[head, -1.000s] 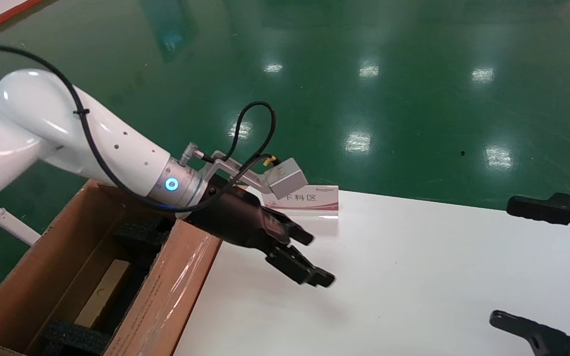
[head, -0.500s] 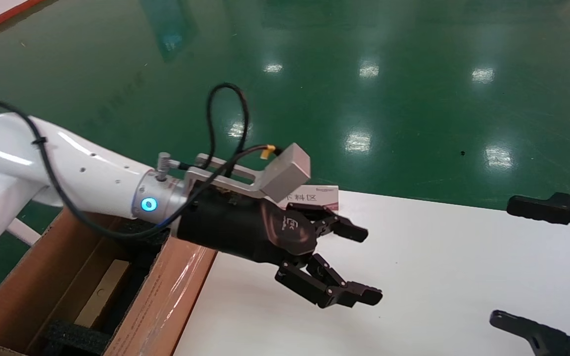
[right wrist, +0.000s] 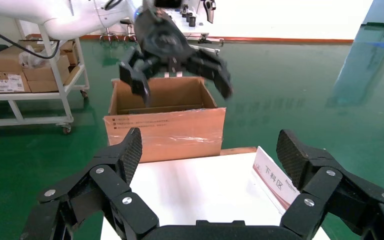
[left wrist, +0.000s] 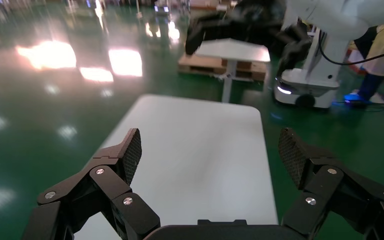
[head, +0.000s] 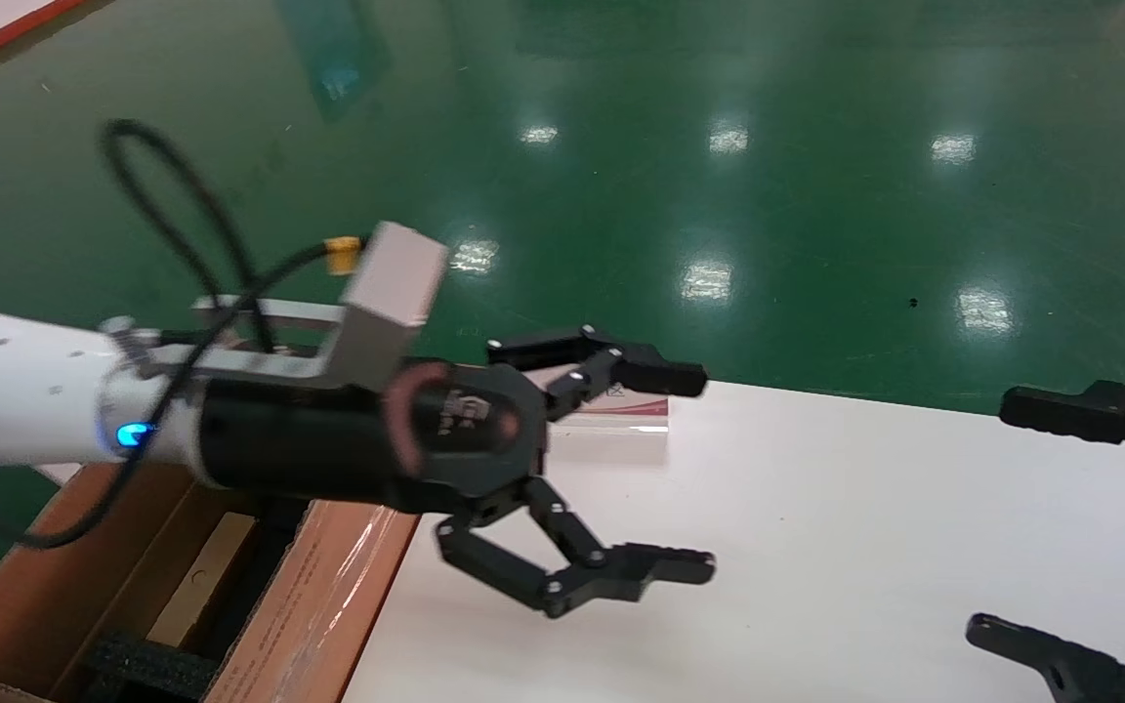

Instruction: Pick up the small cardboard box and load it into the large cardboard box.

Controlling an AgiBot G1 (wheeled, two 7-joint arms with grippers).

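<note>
The large cardboard box (head: 328, 586) stands at the table's left end, with black foam inside and tape on its near flap; it also shows in the right wrist view (right wrist: 165, 130). The small cardboard box (head: 196, 581) lies flat inside it, between the foam blocks. My left gripper (head: 697, 471) is open and empty, held above the white table (head: 816, 547) just right of the carton; its wide-spread fingers (left wrist: 132, 150) have nothing between them. My right gripper (head: 997, 516) is open and empty at the table's right end.
A white sign card with a red stripe (head: 636, 405) stands at the table's far edge, partly behind the left gripper; it also shows in the right wrist view (right wrist: 275, 182). Green floor surrounds the table. A shelf cart with boxes (right wrist: 25, 75) stands beyond the carton.
My left arm has risen from low over the table and rolled. Its jaws have stayed wide open. The small box stays in the carton; the right arm has not moved.
</note>
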